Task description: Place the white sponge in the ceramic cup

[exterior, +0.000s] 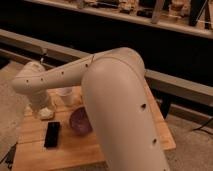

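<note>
The white sponge (47, 113) lies on the wooden table (35, 132) near its left back corner. Just right of it and further back stands the pale ceramic cup (65, 96), upright. My gripper (39, 108) hangs down at the end of the white arm, right over the sponge's left edge, and is open. Nothing is held in it. My bulky forearm and elbow (115, 100) fill the middle of the camera view and hide much of the table's right half.
A dark maroon bowl (79, 121) sits right of the sponge, partly behind the arm. A flat black phone (51, 134) lies in front of the sponge. A dark rail and shelving run along the back.
</note>
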`<state>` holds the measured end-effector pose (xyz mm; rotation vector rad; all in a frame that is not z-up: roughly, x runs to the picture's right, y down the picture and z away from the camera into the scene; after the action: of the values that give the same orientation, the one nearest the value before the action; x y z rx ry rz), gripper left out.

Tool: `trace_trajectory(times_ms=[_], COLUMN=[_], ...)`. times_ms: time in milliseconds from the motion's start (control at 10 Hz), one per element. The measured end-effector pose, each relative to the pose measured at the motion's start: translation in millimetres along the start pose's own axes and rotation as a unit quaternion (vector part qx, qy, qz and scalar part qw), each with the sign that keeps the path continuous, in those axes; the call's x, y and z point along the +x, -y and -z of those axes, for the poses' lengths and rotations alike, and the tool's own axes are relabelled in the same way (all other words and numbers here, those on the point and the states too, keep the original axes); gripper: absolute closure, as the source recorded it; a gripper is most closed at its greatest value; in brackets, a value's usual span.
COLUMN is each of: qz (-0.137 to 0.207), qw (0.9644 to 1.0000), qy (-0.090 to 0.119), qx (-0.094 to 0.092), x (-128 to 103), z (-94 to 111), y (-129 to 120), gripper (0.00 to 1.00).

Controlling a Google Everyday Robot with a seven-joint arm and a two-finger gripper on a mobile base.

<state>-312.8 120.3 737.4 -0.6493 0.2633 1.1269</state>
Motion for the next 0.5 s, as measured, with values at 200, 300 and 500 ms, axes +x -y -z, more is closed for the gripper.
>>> trace_trajectory(times_ms=[200, 300, 500], qz=[-0.006, -0.009, -0.012], qw=[0.9999, 0.9998, 0.9995], qy=[-0.008, -0.014, -0.027], qx=[0.007, 0.009, 0.013], x=[-11.0, -15.0, -21.7], z=[-16.0, -24.0, -42.6], y=[2.0, 3.0, 1.7], gripper=[0.35, 0.35, 0.35])
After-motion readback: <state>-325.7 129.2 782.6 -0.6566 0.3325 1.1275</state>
